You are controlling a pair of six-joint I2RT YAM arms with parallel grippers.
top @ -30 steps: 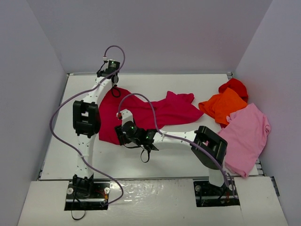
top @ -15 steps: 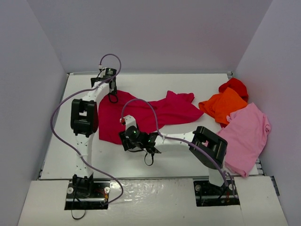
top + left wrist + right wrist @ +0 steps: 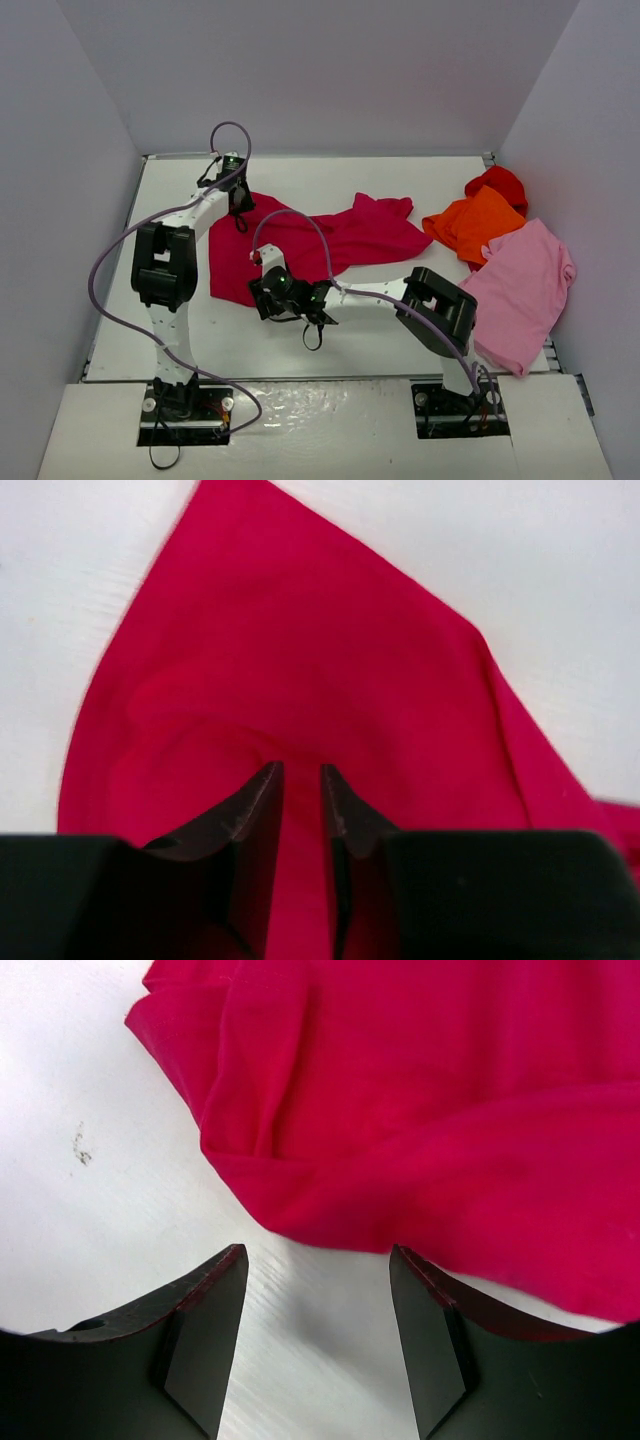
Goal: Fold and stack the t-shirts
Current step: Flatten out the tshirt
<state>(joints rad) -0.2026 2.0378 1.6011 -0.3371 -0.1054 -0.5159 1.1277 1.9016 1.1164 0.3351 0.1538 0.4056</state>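
Beneath my left pincer (image 3: 300,772) lies the crimson t-shirt (image 3: 300,650). The jaws are drawn narrow, a slit apart, with their tips just over the cloth. No fold is pinched between them. That wrist camera shows only a rounded lobe of crimson running ahead of the tips, with the white table (image 3: 60,600) bare on both sides of it.

My right pincer (image 3: 318,1252) stands wide with nothing between its fingers (image 3: 205,1330). It is over bare table, and the crimson shirt's doubled-over edge is just ahead of the tips. Its camera alone picks up a small dark smudge (image 3: 80,1147) on the table, ahead and to the left.

Only the overhead camera gives the whole count: four shirts and two arms. From above, the crimson one is much the largest. It is spread out flat but rumpled, reaching from my left pincer (image 3: 240,205) past my right one and on to the right.

The other three are bunched well off to the right of my right pincer, by the wall:
- The orange t-shirt (image 3: 478,225) is crumpled.
- The bright red t-shirt (image 3: 497,183) is a small heap touching the orange one's far side.
- The light pink t-shirt (image 3: 522,285) lies open on the near side of the orange one, hanging over the table edge.
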